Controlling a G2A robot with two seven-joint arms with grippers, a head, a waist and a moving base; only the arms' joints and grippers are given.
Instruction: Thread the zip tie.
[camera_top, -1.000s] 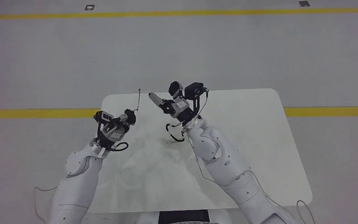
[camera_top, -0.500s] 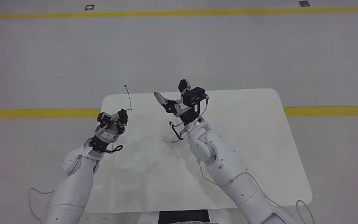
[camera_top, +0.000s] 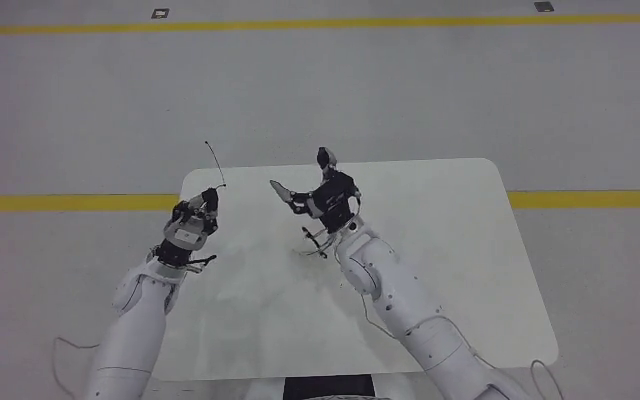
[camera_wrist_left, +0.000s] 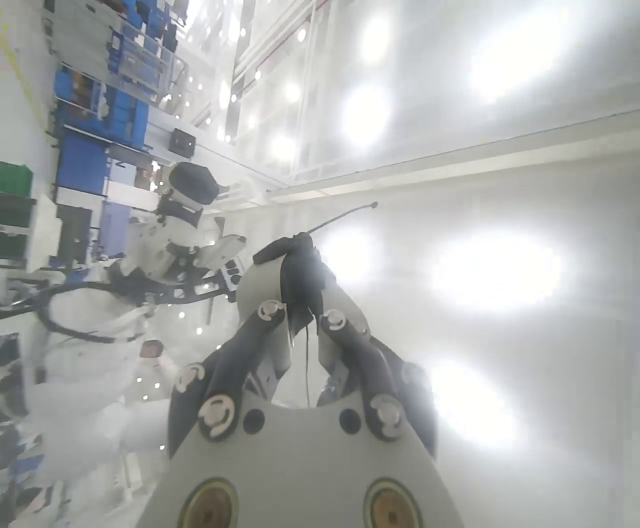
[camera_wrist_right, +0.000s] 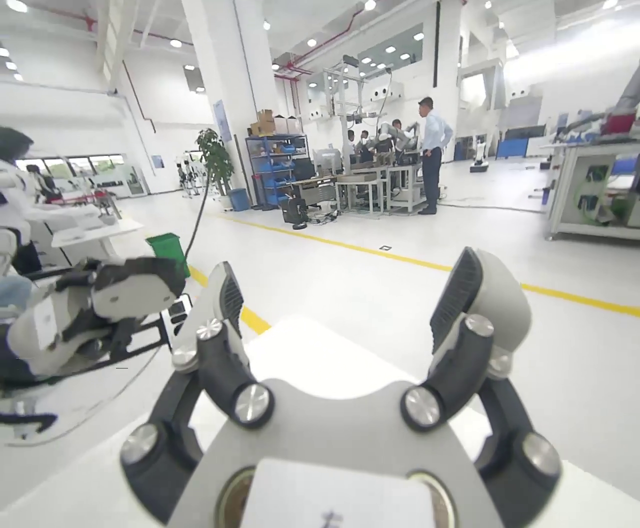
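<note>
Black zip tie (camera_top: 213, 163) juts up from the clamped left gripper (camera_top: 211, 194).

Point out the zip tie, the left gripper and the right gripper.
zip tie (camera_wrist_left: 342, 217): left wrist view, middle of the free strap.
left gripper (camera_wrist_left: 294, 247): left wrist view, between its shut fingertips.
right gripper (camera_wrist_right: 347, 265): right wrist view, midway between its open fingertips.

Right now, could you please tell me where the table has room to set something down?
Bare: the table's right half, past the right end effector. Crowded: the far left, where the left end effector holds the zip tie.
</note>
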